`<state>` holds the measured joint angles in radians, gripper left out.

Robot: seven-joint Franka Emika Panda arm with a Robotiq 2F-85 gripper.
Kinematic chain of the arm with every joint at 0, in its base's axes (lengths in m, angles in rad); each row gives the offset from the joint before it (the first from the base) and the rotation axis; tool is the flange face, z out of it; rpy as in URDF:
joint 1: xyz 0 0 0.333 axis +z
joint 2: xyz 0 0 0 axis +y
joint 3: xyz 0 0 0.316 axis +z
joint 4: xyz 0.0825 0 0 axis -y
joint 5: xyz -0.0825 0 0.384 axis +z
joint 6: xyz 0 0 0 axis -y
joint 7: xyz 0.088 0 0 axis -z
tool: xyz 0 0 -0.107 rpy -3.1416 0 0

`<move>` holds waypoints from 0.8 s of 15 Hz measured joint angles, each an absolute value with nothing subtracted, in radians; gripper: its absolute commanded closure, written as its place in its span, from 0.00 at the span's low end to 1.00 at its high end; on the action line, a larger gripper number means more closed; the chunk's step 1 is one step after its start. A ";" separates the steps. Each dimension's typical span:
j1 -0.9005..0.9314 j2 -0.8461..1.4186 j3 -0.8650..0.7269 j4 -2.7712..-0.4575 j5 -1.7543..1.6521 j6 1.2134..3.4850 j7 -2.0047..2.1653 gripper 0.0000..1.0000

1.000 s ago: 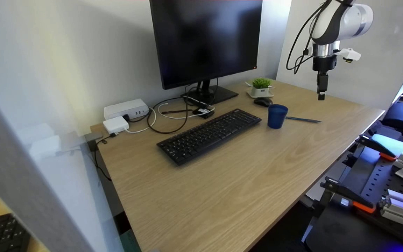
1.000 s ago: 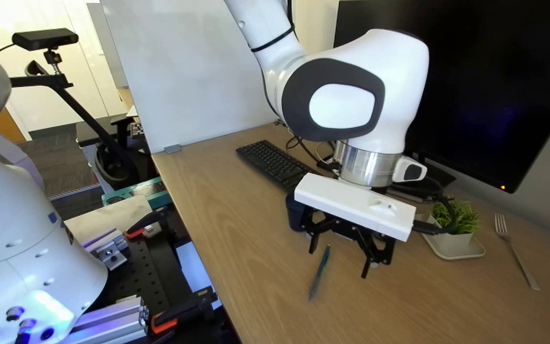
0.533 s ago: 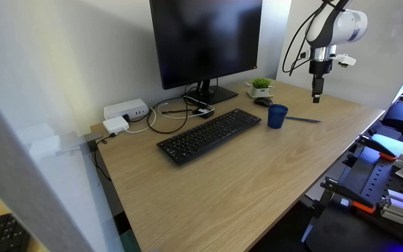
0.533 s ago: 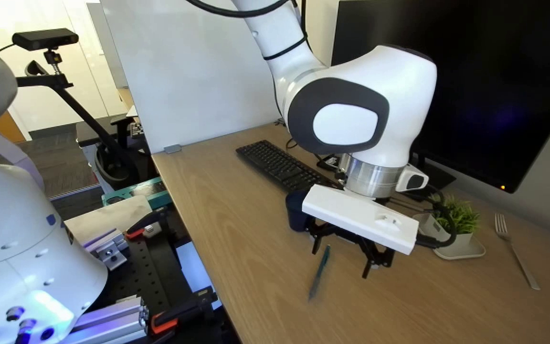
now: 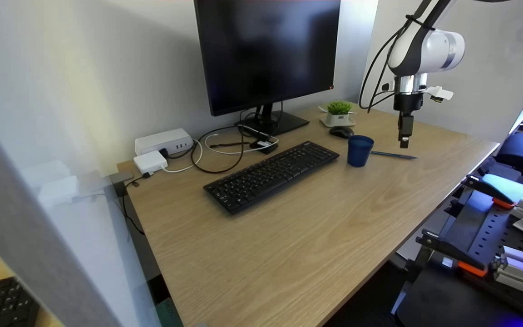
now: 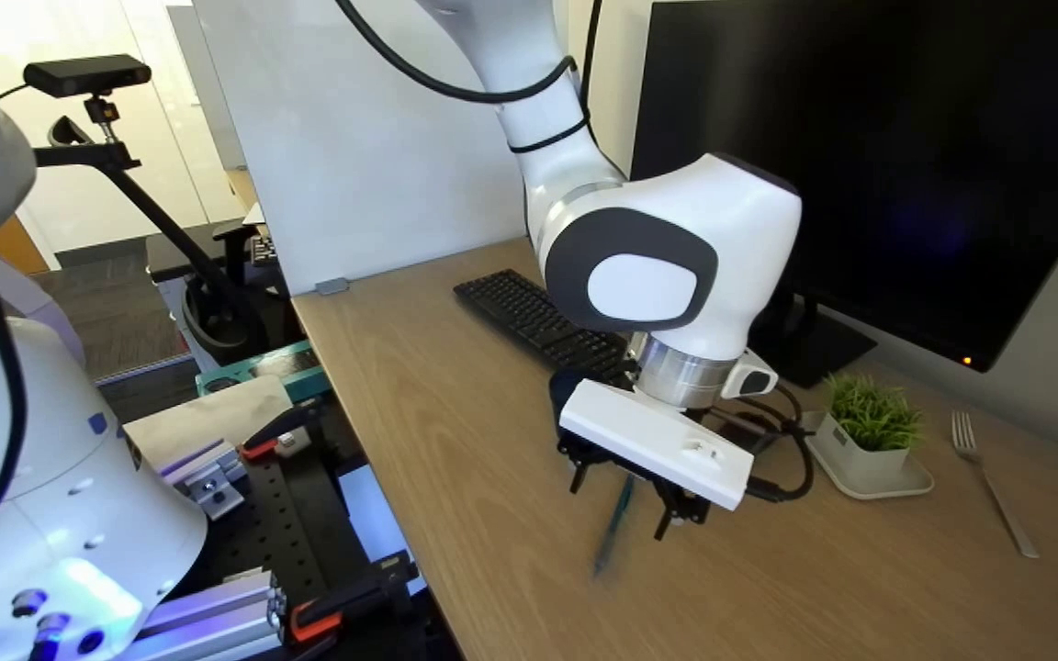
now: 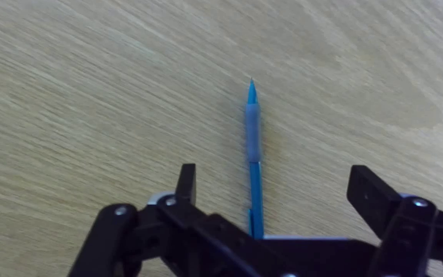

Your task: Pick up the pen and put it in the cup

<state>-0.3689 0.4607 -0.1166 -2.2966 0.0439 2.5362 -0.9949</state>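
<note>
Generally, a wood-grain desk [image 5: 266, 254] is supporting the loose objects on record. A white robot arm [image 6: 667, 248] is arching over that surface, its wrist pointing downward. A black monitor [image 5: 268, 56] is standing toward the back, its screen showing dark. A black keyboard [image 5: 270, 177] is lying slantwise in front of the monitor.

The black gripper [image 7: 272, 175] is hanging above the desk, its fingers [image 7: 186, 184] standing well apart. A white box [image 5: 164, 140] is resting near a rear corner of the desk, and a smaller white box [image 5: 150, 161] is sitting just in front of it. A green plant [image 5: 339, 107] is rising from a white pot [image 5: 337, 119], which is standing on a white tray [image 6: 915, 477].

Just beside one end of the keyboard, a dark blue cup [image 5: 359, 152] is standing upright; in an exterior view, the white housing [image 6: 658, 445] over the gripper is hiding part of it. A black mouse [image 5: 342, 132] is lying between the pot and the cup. A metal fork [image 6: 993, 487] is lying near the tray.

The pen [image 7: 253, 146], slim and blue with a paler grip, is lying flat on the desk below the gripper. In the wrist view it is running between the two spread fingers, its tip pointing away from the gripper and its rear end passing out of sight behind it. In an exterior view it is lying just beside the cup; whether they are touching cannot be told.
</note>
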 measured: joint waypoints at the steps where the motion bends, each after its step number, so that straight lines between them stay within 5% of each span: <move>1: -0.372 0.467 -0.111 -2.296 0.045 2.538 -0.996 0.00; 10: -0.405 0.528 -0.096 -2.296 0.047 2.555 -1.047 0.00; 11: -0.405 0.535 -0.096 -2.297 0.046 2.556 -1.049 0.25; 12: -0.405 0.537 -0.095 -2.297 0.045 2.558 -1.051 0.26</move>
